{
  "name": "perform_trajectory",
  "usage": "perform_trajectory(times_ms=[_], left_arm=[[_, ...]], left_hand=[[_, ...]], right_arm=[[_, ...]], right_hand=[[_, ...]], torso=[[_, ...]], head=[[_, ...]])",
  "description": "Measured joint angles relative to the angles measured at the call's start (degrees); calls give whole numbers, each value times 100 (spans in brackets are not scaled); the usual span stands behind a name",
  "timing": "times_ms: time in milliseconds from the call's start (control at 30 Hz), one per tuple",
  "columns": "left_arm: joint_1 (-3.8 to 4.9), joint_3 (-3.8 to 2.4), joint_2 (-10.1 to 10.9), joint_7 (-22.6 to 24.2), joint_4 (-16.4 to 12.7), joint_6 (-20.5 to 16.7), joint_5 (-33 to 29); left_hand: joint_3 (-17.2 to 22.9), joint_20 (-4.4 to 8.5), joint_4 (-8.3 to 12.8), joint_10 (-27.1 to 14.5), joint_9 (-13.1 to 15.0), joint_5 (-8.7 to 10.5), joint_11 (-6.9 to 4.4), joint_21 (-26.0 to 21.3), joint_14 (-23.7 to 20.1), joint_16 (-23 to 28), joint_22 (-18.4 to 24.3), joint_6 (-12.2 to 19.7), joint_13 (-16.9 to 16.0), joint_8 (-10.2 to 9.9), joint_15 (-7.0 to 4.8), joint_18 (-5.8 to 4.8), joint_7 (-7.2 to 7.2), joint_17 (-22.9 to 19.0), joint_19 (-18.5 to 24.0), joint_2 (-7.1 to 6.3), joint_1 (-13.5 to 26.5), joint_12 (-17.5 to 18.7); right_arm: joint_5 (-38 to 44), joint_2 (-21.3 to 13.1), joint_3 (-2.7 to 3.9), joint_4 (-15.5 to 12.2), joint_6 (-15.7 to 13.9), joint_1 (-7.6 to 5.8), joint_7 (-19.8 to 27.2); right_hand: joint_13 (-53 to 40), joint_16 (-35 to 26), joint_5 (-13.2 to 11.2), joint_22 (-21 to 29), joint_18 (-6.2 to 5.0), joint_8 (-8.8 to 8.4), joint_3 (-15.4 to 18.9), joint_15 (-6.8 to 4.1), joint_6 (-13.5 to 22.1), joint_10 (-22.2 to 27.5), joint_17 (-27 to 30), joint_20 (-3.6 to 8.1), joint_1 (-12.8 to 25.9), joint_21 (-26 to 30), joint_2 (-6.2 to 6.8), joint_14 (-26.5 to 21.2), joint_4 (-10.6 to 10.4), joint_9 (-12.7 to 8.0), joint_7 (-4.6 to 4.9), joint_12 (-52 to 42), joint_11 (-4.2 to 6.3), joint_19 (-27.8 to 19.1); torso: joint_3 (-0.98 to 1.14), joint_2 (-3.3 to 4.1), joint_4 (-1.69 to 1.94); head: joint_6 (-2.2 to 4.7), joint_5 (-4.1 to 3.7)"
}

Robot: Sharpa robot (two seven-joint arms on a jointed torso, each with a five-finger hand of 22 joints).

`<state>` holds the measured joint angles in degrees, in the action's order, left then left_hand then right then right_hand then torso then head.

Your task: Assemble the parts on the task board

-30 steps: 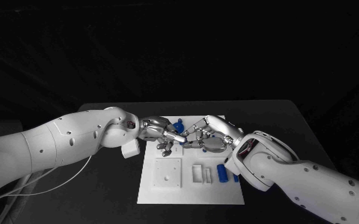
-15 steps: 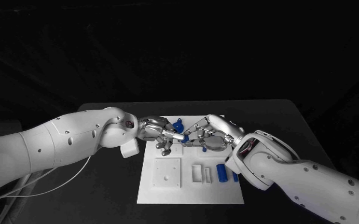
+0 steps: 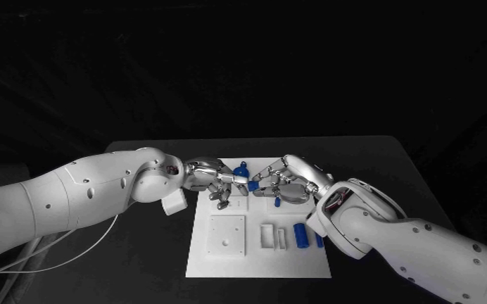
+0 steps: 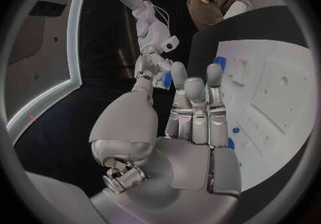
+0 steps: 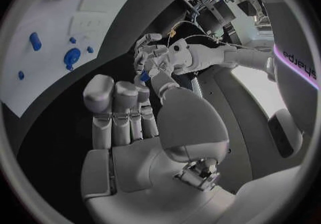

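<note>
Both white arms are reaching in from either side and meeting above the table's middle, the left hand (image 3: 211, 179) and right hand (image 3: 281, 183) facing each other with fingertips touching, only the right hand pinching one small blue part (image 3: 250, 186).

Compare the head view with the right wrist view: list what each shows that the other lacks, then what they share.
Head view alone: both arms meeting above the task board, and a blue cylinder lying on the board's near part.
Right wrist view alone: the right hand seen from behind, and a round blue part on the board.
Shared: the white board, the left hand, and a small blue piece held where the two hands' fingertips meet.
</note>
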<state>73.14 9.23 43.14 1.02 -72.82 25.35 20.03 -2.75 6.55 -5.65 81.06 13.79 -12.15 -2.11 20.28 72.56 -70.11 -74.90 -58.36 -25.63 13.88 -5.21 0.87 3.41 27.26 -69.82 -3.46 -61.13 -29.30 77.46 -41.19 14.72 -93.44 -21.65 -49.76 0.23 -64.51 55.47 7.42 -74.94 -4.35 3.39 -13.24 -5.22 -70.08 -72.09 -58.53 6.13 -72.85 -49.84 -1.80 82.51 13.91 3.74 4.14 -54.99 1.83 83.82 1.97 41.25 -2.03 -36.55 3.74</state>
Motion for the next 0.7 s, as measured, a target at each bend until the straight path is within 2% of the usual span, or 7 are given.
perform_trajectory(times_ms=[67,133,233,333,400,533,700], left_arm=[[0,7,12,-7,-23,-62,0],[-1,13,25,-11,-44,-132,1],[-1,20,39,-13,-68,-221,13],[-3,26,53,-13,-100,-329,34],[-6,32,56,-3,-127,-419,56],[-20,37,58,33,-206,-597,88],[-36,40,55,104,-286,-811,116]], left_hand=[[44,0,-58,-41,397,0,-23,0,-41,-41,0,132,-16,310,-1,0,-29,-22,0,-45,52,-70],[61,0,-110,-83,669,0,-21,0,-41,-69,0,214,-33,474,-1,0,-50,-31,0,-63,70,-119],[52,0,-120,-133,1160,-141,-30,0,-82,-130,-3,316,-62,740,0,0,-89,-41,0,-65,72,-204],[34,-12,-138,-241,1603,-473,-33,3,-131,-208,-4,472,-129,955,9,0,-103,-48,13,-68,138,-341],[23,-20,-149,-329,1862,-602,-17,44,-148,-241,-4,655,-163,1109,-2,0,-98,-70,20,-38,167,-447],[23,-41,-149,-411,2117,-628,0,44,-174,-269,-4,834,-167,1300,10,0,-84,-112,42,-62,191,-556],[23,-41,-149,-500,2216,-700,9,44,-194,-284,-3,917,-169,1431,30,0,-81,-143,42,-25,227,-631]], right_arm=[[-41,-3,3,12,-17,2,-25],[-88,-4,11,21,-36,7,-51],[-147,-5,34,25,-57,23,-77],[-210,-3,65,28,-75,45,-101],[-255,1,78,32,-80,55,-117],[-315,8,89,38,-77,67,-144],[-352,22,96,43,-74,75,-178]], right_hand=[[0,0,0,0,0,0,0,0,0,0,0,0,0,0,0,0,0,0,0,0,0,0],[0,0,0,0,0,0,0,0,0,0,0,0,0,0,0,0,0,0,0,0,0,0],[5,0,0,0,0,4,0,0,0,0,-8,0,23,0,24,0,0,0,0,0,-1,0],[5,0,0,1,0,4,0,0,-1,0,-7,0,24,0,24,0,0,0,0,0,-1,0],[5,0,-1,1,0,4,0,0,-1,-1,-8,0,31,0,32,0,0,1,0,0,-2,0],[5,0,177,1,0,4,1,1,-3,-9,-21,0,46,0,47,0,0,1,-1,0,-10,0],[4,0,162,1,0,4,18,1,-19,-9,-27,0,53,0,54,0,-17,1,1,0,-11,0]], torso=[[-2,0,0],[-2,0,0],[-2,0,0],[-3,0,0],[-4,0,0],[-9,0,0],[-12,0,0]], head=[[2,-1],[2,-1],[4,3],[5,5],[4,8],[3,14],[12,11]])
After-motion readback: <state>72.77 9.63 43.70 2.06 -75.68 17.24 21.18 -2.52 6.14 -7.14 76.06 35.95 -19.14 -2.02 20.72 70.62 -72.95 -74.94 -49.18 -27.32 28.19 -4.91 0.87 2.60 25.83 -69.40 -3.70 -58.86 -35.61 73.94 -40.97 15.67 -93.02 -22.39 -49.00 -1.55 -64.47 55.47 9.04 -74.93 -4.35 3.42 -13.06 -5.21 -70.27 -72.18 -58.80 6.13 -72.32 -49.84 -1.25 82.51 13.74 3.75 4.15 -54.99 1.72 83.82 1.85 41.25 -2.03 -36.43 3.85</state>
